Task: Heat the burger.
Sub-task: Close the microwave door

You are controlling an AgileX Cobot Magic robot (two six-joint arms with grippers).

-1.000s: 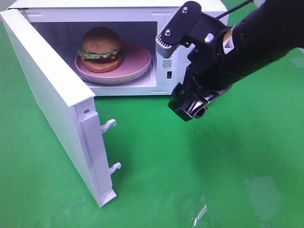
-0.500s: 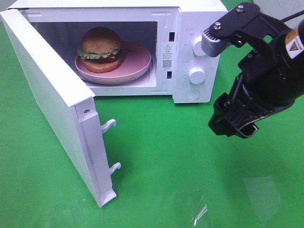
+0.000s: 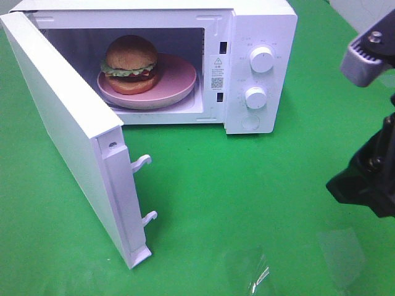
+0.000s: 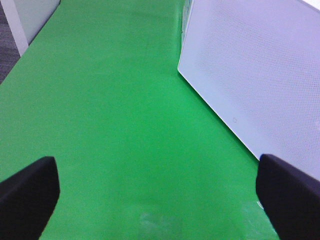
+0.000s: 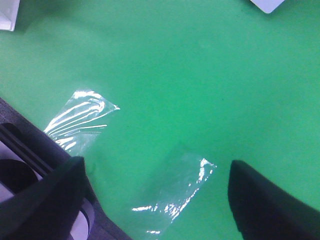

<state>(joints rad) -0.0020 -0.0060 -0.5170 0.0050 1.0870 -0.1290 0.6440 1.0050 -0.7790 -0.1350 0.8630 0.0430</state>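
The burger [image 3: 130, 63], with a glossy brown bun and a green lettuce layer, sits on a pink plate [image 3: 176, 83] inside the open white microwave [image 3: 259, 24]. Its door [image 3: 62, 117] swings out wide toward the front left. My right arm [image 3: 369, 179] hangs at the far right edge, well away from the microwave. In the right wrist view my right gripper [image 5: 155, 195] stands open over green table with shiny clear tape patches. My left gripper [image 4: 160, 200] is open too, with nothing between its fingers, facing the door's white outer panel [image 4: 260, 70].
Two white knobs [image 3: 262, 60] [image 3: 255, 96] sit on the microwave's control panel. Shiny clear tape patches [image 3: 256, 274] [image 5: 82, 120] lie flat on the green table [image 3: 247, 197] in front. The door's latch hooks [image 3: 142, 163] stick out toward the middle.
My right arm has pulled back from in front of the microwave's control panel to the far right edge, uncovering the knobs. Burger, plate and door have not moved.
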